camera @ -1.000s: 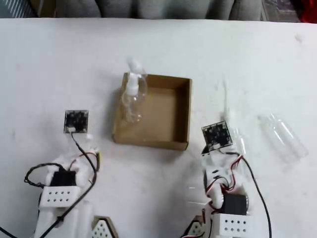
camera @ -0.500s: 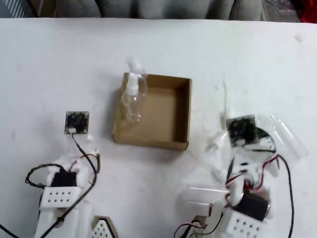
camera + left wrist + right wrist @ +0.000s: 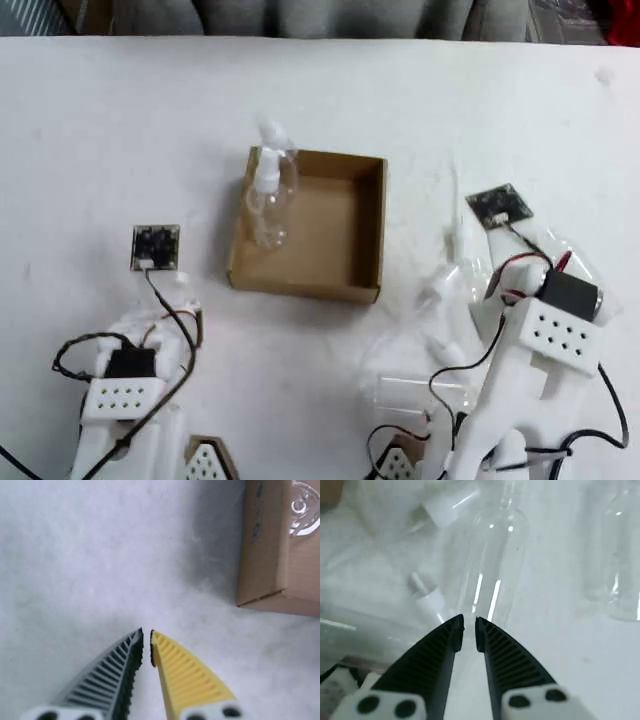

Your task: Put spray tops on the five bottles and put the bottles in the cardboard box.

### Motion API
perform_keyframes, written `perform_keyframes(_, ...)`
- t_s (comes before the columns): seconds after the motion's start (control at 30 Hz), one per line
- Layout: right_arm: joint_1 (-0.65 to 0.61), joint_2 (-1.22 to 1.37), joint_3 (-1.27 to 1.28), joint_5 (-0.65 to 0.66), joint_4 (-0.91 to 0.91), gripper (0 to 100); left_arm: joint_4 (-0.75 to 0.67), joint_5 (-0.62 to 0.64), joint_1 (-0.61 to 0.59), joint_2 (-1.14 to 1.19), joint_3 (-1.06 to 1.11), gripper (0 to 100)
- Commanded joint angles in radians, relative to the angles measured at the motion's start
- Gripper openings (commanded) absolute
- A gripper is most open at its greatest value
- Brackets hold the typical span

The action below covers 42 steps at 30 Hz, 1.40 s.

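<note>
A clear bottle with a white spray top [image 3: 268, 190] lies in the left side of the cardboard box [image 3: 362, 228]; the box corner [image 3: 272, 555] appears in the left wrist view. My left gripper [image 3: 146, 636] hovers shut and empty over bare table left of the box. My right gripper [image 3: 469, 625] is shut and empty just above a clear uncapped bottle [image 3: 492, 575] lying on the table. Another clear bottle [image 3: 615, 555] lies beside it. Loose white spray tops [image 3: 445, 507] [image 3: 427, 600] rest nearby. The right arm [image 3: 545, 330] stretches over these bottles, right of the box.
A third clear bottle [image 3: 420, 393] lies near the right arm's base. Loose spray tops [image 3: 440, 290] [image 3: 445, 350] sit between the box and the right arm. The left arm [image 3: 125, 375] stands at the front left. White table spreads behind the box.
The right arm swung right and away from its base, from beside the box to over the loose bottles. The left arm and the box stayed put.
</note>
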Motion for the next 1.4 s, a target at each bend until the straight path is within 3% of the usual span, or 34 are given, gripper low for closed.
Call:
perform_keyframes(0.0, 0.036, -0.004, -0.055, 0.147, 0.176, 1.5, -0.029, 0.003, -0.005, -0.024, -0.012, 2)
perform_keyframes(0.07, 0.081, -0.004, -0.055, 0.250, 0.246, 1.5, -0.029, 0.003, -0.005, -0.024, -0.012, 2)
perform_keyframes(0.3, 0.312, -0.004, 0.048, 0.618, 0.211, 1.5, -0.029, 0.003, -0.004, -0.025, -0.015, 2)
perform_keyframes(0.43, 0.461, 0.005, 0.071, 0.632, 0.038, 1.5, -0.020, -0.003, -0.004, -0.025, -0.072, 2)
perform_keyframes(0.53, 0.541, 0.007, 0.075, 0.629, -0.151, 1.5, 0.003, -0.133, -0.005, -0.025, -0.157, 2)
perform_keyframes(0.67, 0.607, 0.013, 0.074, 0.526, -0.364, 1.5, 0.166, -0.265, 0.067, -0.025, -0.307, 2)
perform_keyframes(0.8, 0.624, 0.082, 0.043, 0.417, -0.516, 1.5, 0.377, -0.387, 0.217, -0.025, -0.473, 2)
perform_keyframes(0.97, 0.625, 0.249, -0.072, 0.388, -0.559, 1.5, 0.563, -0.678, 0.549, -0.025, -0.637, 2)
perform_keyframes(1.2, 0.644, 0.533, -0.315, 0.387, -0.561, 1.5, 0.479, -0.608, 1.003, -0.016, -0.644, 2)
perform_keyframes(1.37, 0.680, 0.739, -0.535, 0.348, -0.556, 1.5, 0.334, -0.603, 1.104, 0.015, -0.575, 8)
